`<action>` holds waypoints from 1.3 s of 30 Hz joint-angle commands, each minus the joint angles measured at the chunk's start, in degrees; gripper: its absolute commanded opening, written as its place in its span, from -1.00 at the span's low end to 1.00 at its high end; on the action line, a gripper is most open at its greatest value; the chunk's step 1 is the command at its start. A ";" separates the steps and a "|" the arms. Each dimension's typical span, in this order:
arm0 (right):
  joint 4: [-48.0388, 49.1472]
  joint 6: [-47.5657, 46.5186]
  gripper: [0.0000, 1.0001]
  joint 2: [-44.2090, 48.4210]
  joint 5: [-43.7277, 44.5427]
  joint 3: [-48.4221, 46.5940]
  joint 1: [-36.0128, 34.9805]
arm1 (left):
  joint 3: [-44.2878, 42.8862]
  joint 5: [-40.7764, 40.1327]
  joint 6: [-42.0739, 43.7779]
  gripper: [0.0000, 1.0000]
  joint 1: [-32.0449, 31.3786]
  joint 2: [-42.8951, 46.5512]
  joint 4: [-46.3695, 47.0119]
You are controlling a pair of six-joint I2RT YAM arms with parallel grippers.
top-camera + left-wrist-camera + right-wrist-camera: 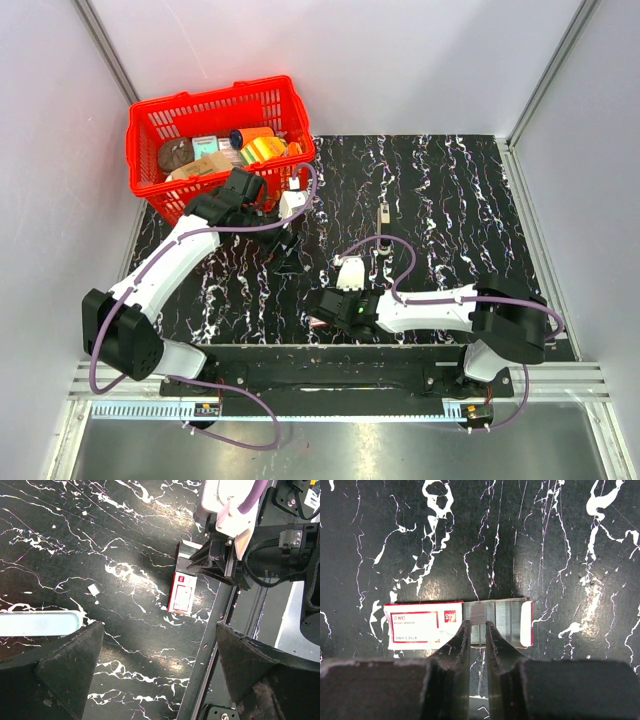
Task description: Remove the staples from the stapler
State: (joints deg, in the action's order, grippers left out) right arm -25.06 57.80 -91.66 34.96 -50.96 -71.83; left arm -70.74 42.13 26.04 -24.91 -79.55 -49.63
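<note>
Two tools differ: the left tool (159, 627) spreads wide and is nearer the stapler (40, 622), which lies on the worktop (75, 540) just past one fingertip (85, 640), long axis along its closing line, while the right tool (477, 625) sits narrowed over the staple box (420, 625), grip unclear.

Even overhead light fills the top view, which is sharp throughout. The glossy black table (450, 200) shows soft glare patches in both wrist views. The right pincer (477, 627) casts a dark shadow ahead; the left pincer (160, 645) looks blurred up close.
</note>
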 commanded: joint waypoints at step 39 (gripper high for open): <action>1.59 -0.06 -0.36 4.29 0.63 0.86 -1.29 | 0.78 1.38 -0.38 0.98 -0.05 3.08 1.72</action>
State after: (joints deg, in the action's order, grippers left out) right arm -23.81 56.34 -91.61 33.39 -50.78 -72.36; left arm -69.95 42.19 26.02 -24.91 -78.22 -49.60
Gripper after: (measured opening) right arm 0.329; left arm 0.988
